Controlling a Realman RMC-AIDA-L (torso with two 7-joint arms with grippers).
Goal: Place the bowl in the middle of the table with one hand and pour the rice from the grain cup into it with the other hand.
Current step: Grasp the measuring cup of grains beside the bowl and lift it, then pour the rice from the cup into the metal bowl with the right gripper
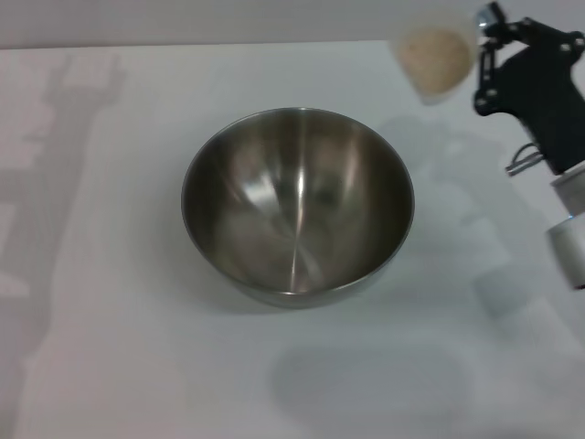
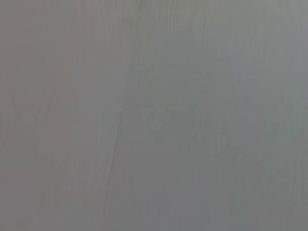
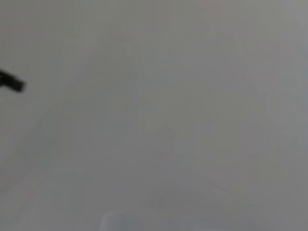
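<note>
The stainless-steel bowl [image 1: 298, 203] stands upright in the middle of the white table [image 1: 110, 366], and its shiny inside holds nothing. At the far right, my right gripper [image 1: 477, 60] is shut on the clear grain cup [image 1: 435, 58], held in the air beyond the bowl's far right rim. Pale beige rice [image 1: 433, 53] fills the cup. My left gripper is out of view; only an arm's shadow falls on the table's left side. The left wrist view shows only a plain grey wall.
Bare white tabletop surrounds the bowl on all sides. The table's far edge [image 1: 228, 44] runs along the top of the head view. A small black part [image 3: 11, 83] pokes in at the edge of the right wrist view.
</note>
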